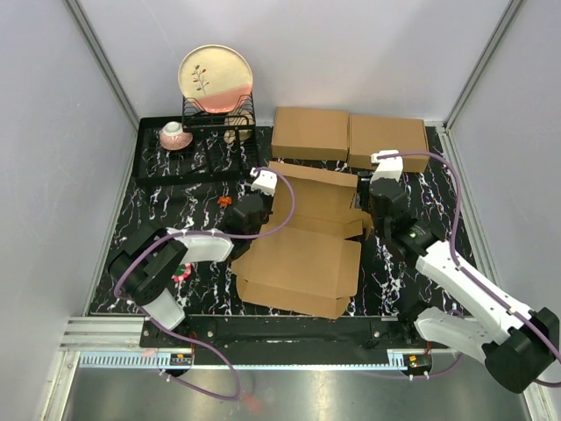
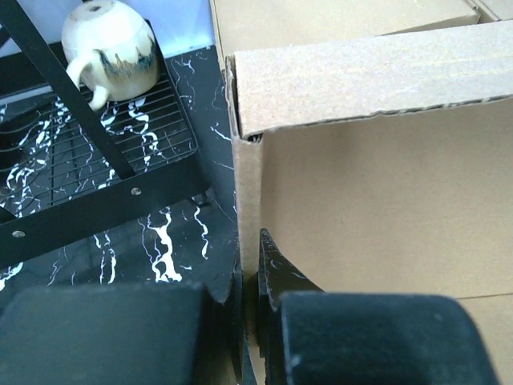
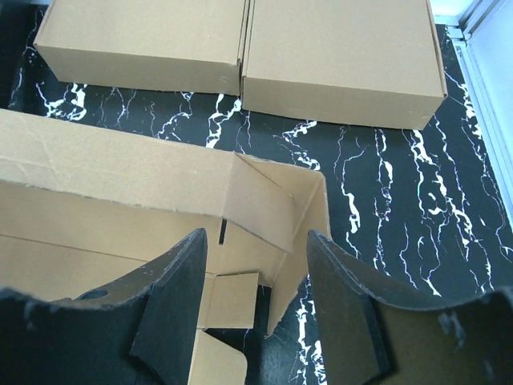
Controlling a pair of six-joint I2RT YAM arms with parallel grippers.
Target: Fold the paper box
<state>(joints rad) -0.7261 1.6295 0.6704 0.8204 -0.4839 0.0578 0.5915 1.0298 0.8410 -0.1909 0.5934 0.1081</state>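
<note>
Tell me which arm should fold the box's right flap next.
Likely right. The right fingers stand open over the right corner flap of the paper box, while the left fingers are pinched shut on its left wall.

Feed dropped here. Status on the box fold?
Left gripper shut on paper box, left wall. Right gripper open at its right corner. Two closed boxes behind, side by side.

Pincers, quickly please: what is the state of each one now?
Left pincer: closed on a wall of the paper box.
Right pincer: open, holding nothing.
</note>
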